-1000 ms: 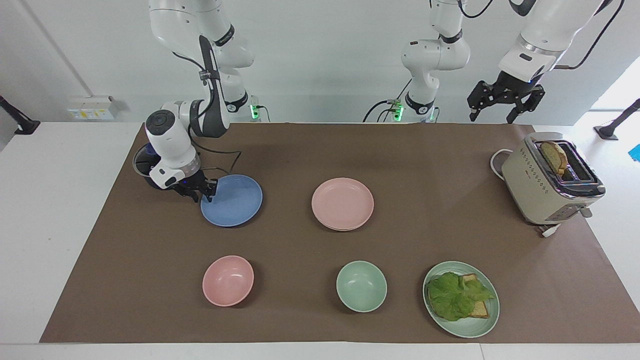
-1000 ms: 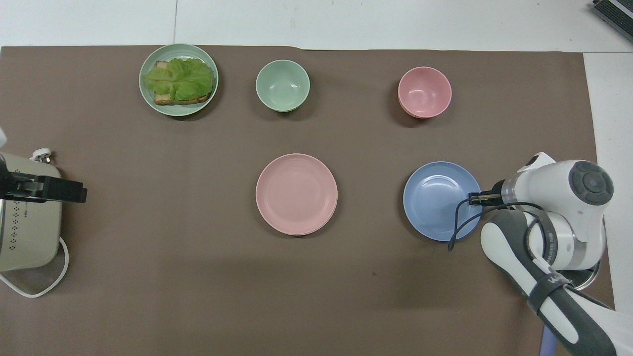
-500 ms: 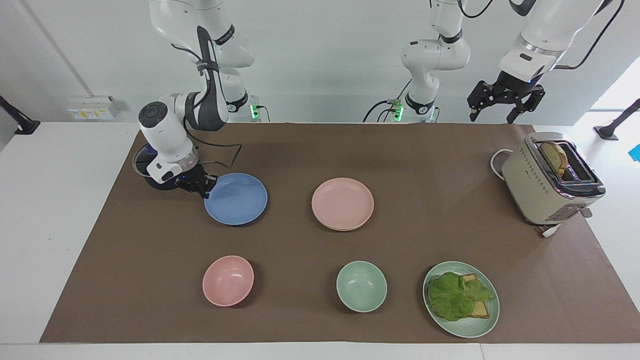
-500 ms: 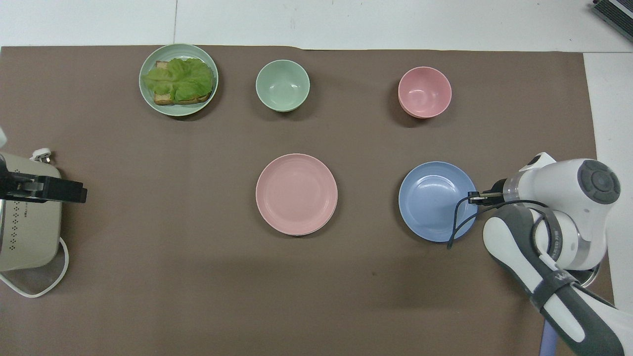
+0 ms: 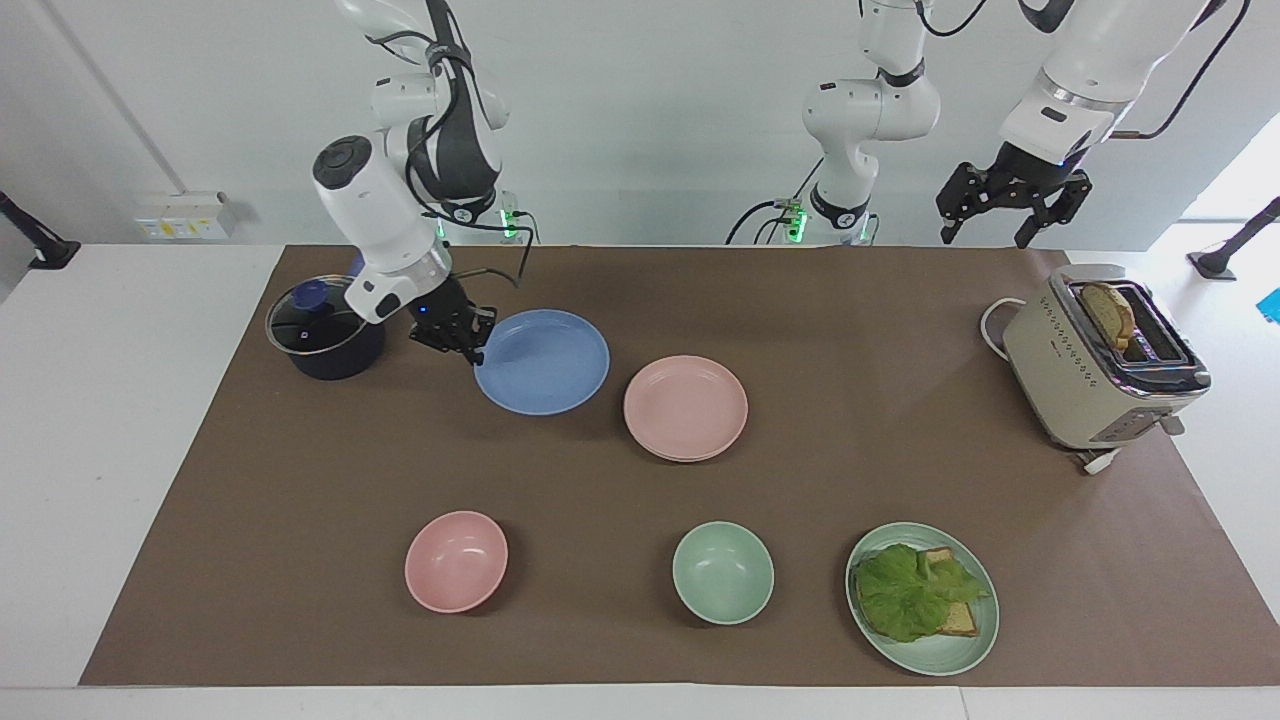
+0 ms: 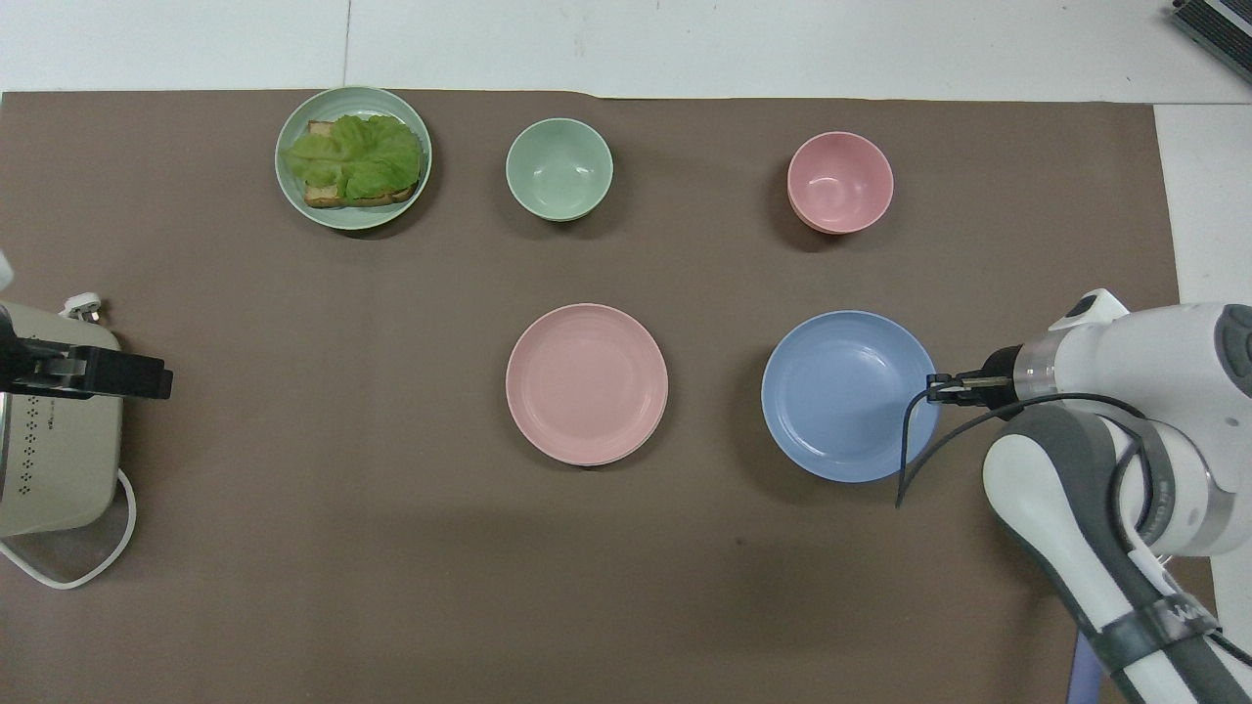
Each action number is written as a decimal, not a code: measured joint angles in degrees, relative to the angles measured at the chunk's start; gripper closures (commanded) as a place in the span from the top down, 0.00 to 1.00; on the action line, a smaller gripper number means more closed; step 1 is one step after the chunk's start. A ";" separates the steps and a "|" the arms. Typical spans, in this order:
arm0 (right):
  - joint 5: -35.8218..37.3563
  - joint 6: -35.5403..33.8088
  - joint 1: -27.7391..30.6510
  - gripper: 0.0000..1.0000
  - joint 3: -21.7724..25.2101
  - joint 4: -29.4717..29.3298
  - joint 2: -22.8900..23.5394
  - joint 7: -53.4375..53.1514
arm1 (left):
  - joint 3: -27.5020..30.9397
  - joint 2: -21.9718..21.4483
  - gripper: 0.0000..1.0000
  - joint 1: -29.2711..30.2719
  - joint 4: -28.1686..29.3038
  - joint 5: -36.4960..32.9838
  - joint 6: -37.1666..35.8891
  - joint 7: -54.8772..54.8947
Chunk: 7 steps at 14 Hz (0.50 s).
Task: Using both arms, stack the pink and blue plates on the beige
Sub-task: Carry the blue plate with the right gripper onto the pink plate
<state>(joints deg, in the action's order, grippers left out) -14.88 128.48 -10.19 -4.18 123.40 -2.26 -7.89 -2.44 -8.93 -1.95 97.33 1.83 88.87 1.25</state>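
Observation:
My right gripper [image 5: 470, 340] [image 6: 939, 391] is shut on the rim of the blue plate [image 5: 545, 362] [image 6: 846, 396] and holds it in the air over the mat, beside the pink plate. The pink plate [image 5: 685, 405] [image 6: 587, 381] lies flat at the mat's middle. It rests on the beige plate [image 5: 688, 459], of which only a thin rim shows under its edge. My left gripper [image 5: 1010, 205] [image 6: 137, 379] waits open, raised over the toaster's end of the table.
A dark lidded pot [image 5: 322, 330] stands at the right arm's end. A cream toaster [image 5: 1100, 360] with a bread slice is at the left arm's end. Farther from the robots lie a pink bowl [image 5: 456, 560], a green bowl [image 5: 722, 572] and a green plate [image 5: 960, 655] with lettuce on toast.
The right gripper closed on the blue plate's rim, lifted it off the mat and carried it toward the pink plate. The left arm has not moved.

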 measured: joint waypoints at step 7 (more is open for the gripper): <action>0.03 8.53 -11.73 0.00 -0.25 -8.06 11.90 -13.41 | -1.11 0.03 1.00 0.96 -0.03 0.00 0.04 0.08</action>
<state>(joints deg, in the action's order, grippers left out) -14.85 137.02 -21.93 -4.43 115.34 9.65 -21.30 -3.55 -8.90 -0.99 97.30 1.83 88.91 1.33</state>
